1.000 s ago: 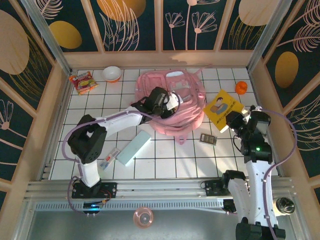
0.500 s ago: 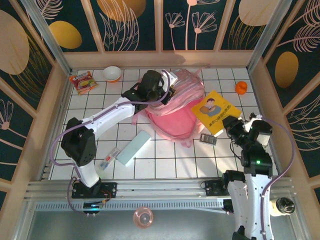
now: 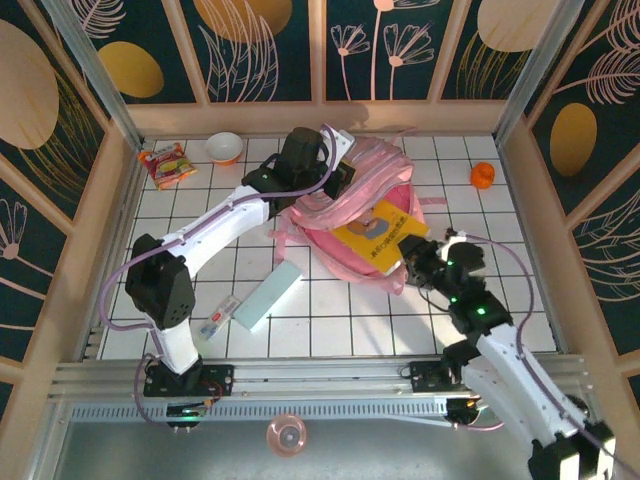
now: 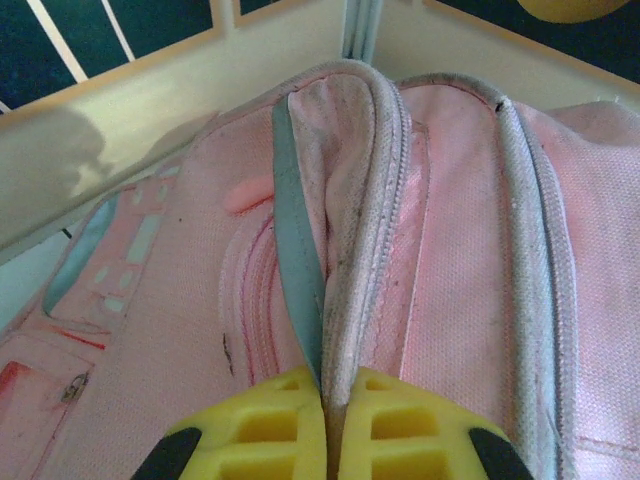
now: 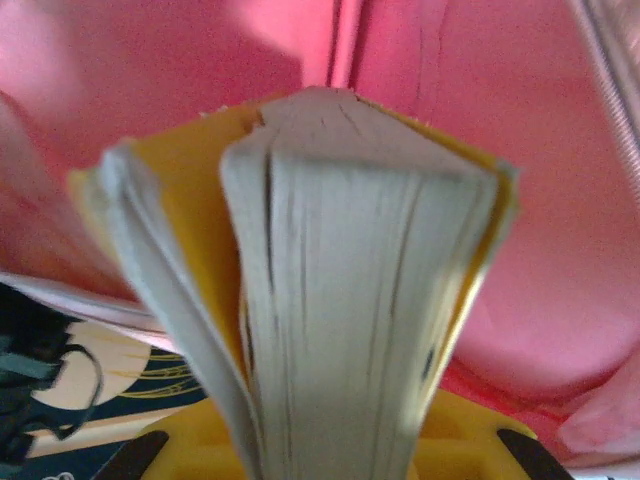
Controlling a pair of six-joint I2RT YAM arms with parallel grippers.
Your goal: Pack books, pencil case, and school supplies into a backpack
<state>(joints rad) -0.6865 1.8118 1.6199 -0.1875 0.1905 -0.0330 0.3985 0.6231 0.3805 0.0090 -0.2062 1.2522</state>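
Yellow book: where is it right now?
Top view, right of centre: the yellow book lies at the pink backpack's opening, its near end pinched in the right arm's fingers; the left arm's fingers hold the bag's rim just beyond it.

Snack packet (image 3: pixel 167 163), bowl (image 3: pixel 224 148), orange object (image 3: pixel 482 175)
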